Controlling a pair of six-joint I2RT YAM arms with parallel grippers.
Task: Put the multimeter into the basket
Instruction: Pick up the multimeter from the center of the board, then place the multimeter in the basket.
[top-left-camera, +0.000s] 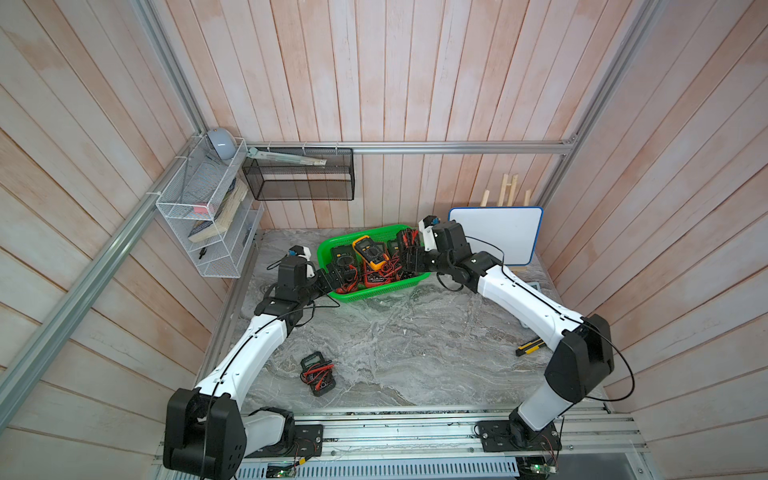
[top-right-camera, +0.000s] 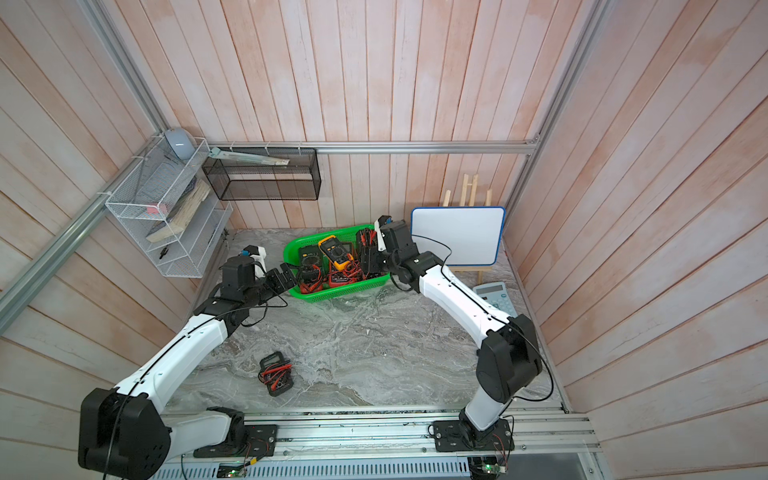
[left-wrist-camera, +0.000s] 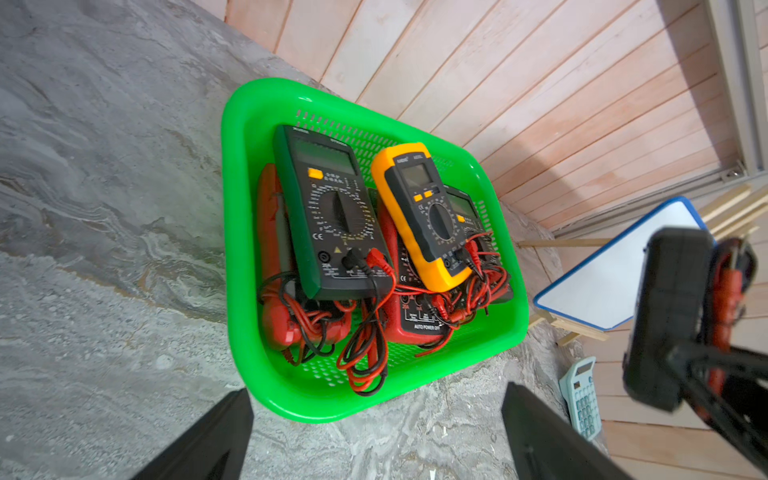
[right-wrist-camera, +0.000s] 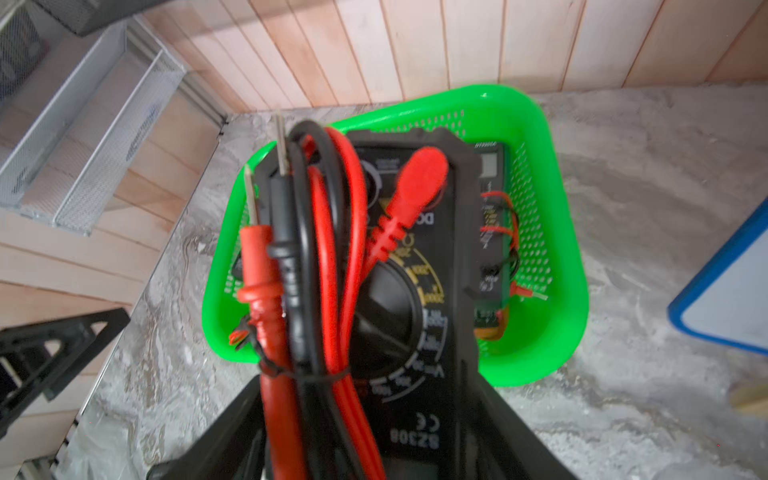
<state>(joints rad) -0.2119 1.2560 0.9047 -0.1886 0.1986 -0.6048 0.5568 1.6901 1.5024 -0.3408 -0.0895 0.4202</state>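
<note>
Table (top-left-camera: 415, 332) as seen in both top views, logged from 9 to 3 o'clock.
- 9 o'clock wall: white wire rack (top-left-camera: 199, 208), hung clear of the table.
- 7 o'clock: loose multimeter (top-left-camera: 318, 374) lies flat on the table with its leads wrapped round it, well apart from both arms.
- Left gripper (top-left-camera: 334, 279): jaws wide apart, nothing between them, just beside the basket's 8 o'clock corner.
- 12 o'clock: green basket (top-left-camera: 374, 296). Inside it, a green multimeter (left-wrist-camera: 332, 216) and a yellow multimeter (left-wrist-camera: 419, 216) lie on top of red multimeters (left-wrist-camera: 286, 324).
- Right gripper (top-left-camera: 411, 259): clamped on a black multimeter (right-wrist-camera: 415, 299) with bundled red and black leads, held over the basket's 3 o'clock end. Contact with the contents: cannot tell.
- 2 o'clock: whiteboard (top-left-camera: 496, 235) on its easel.
</note>
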